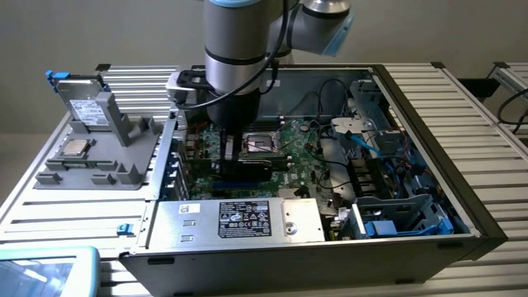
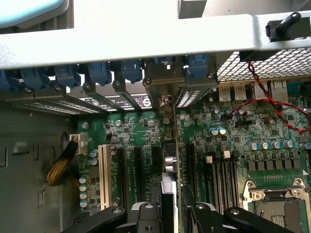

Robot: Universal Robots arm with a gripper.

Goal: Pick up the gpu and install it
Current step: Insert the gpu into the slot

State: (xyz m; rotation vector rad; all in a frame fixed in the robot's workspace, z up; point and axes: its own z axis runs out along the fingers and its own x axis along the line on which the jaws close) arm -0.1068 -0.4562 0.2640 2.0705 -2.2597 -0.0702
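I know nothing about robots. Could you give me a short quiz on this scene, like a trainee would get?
1. True or false: the gripper holds the gpu above the motherboard.
2. Where does the silver drive sit? A: inside the computer. B: on the grey fixture. C: on the power supply.
3. What colour are the slot clips?
Key: 1 true; 2 B; 3 blue.

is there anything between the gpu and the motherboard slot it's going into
Nothing visible. The gripper holds the gpu edge-on over the motherboard, its bracket end at the rear slot openings; the slots beside it look bare.
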